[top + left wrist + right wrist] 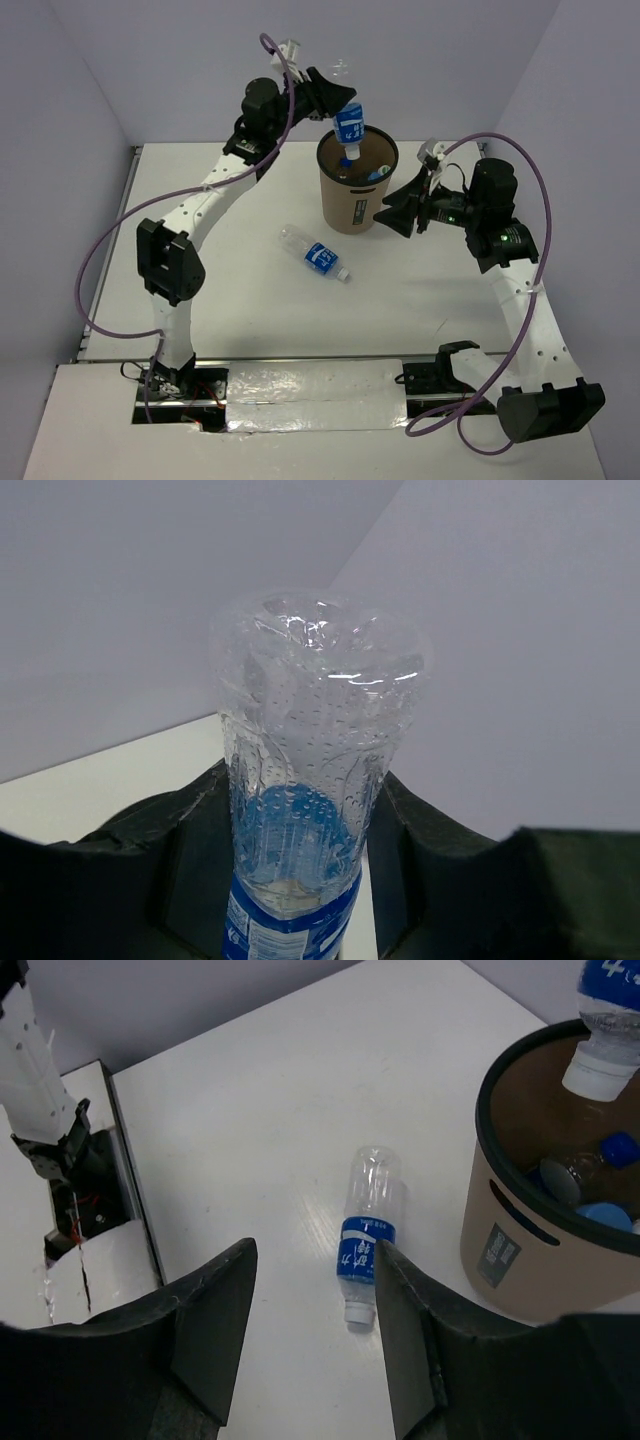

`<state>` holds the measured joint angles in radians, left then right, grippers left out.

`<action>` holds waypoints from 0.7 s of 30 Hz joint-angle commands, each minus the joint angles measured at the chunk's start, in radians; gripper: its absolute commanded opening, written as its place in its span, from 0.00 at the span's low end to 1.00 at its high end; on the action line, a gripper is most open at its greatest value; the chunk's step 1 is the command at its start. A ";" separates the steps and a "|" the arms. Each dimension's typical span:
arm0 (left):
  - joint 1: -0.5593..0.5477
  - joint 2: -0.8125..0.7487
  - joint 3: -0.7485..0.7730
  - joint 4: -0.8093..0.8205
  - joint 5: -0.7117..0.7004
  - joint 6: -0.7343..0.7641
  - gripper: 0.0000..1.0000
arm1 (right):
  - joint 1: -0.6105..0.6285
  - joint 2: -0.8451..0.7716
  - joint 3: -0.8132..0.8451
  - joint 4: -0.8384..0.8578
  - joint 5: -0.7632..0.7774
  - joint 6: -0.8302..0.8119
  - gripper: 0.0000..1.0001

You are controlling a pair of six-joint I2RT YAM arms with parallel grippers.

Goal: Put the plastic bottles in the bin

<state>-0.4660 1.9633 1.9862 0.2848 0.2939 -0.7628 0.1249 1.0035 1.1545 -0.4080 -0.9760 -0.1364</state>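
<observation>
The left gripper point(300, 815) is clamped on a bottle point(350, 124) around its middle, cap down. The neck points into the bin point(345, 215) directly below it, so letting go should drop it among the bottles inside point(606, 1216). The right gripper point(310, 1330) hangs open and empty just beside the bin. Its fingers frame the loose bottle point(368, 1230), which lies on the table point(260, 310) ahead of it and is probably the next pick.
</observation>
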 commanded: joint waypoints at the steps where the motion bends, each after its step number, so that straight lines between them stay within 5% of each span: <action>1: -0.032 0.022 0.056 -0.005 -0.081 0.147 0.01 | -0.021 -0.014 -0.010 0.046 0.022 0.031 0.58; 10: -0.077 0.028 0.045 -0.160 -0.176 0.260 0.68 | -0.025 0.076 0.000 -0.006 0.054 -0.050 0.67; 21: -0.080 -0.036 0.095 -0.242 -0.134 0.246 0.91 | 0.114 0.240 0.163 -0.264 0.135 -0.244 0.79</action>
<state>-0.5446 1.9972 2.0315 0.0391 0.1509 -0.5457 0.1822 1.2350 1.2301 -0.5915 -0.8734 -0.3019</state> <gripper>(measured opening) 0.889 0.774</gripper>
